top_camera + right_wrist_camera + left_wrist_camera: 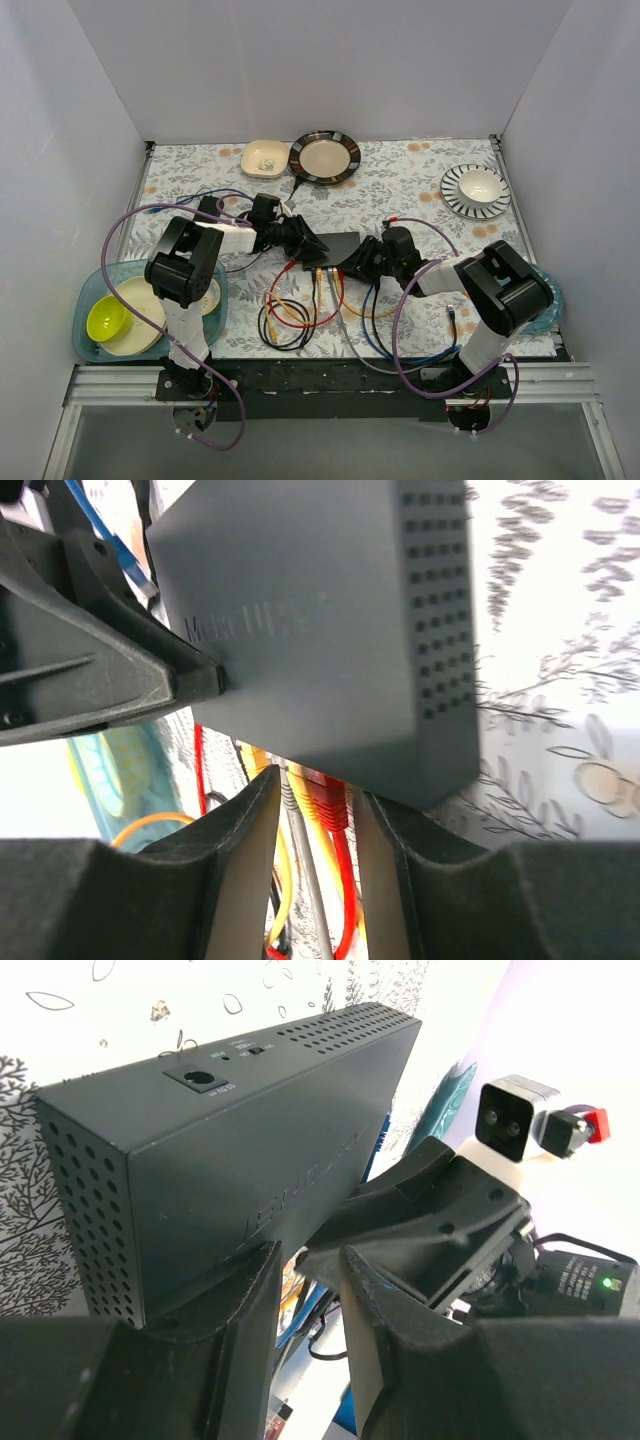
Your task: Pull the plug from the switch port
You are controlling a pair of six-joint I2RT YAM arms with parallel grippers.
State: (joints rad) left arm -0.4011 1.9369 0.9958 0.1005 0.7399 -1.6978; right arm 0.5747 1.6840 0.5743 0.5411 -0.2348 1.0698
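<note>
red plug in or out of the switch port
In: the red plug sits seated against the switch edge, between the jaws of the right gripper.

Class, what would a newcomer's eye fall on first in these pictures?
In the middle, the left gripper braces the dark grey switch from outside. The right gripper straddles a red plug in its sockets, and coloured cables tangle toward the near edge.
</note>
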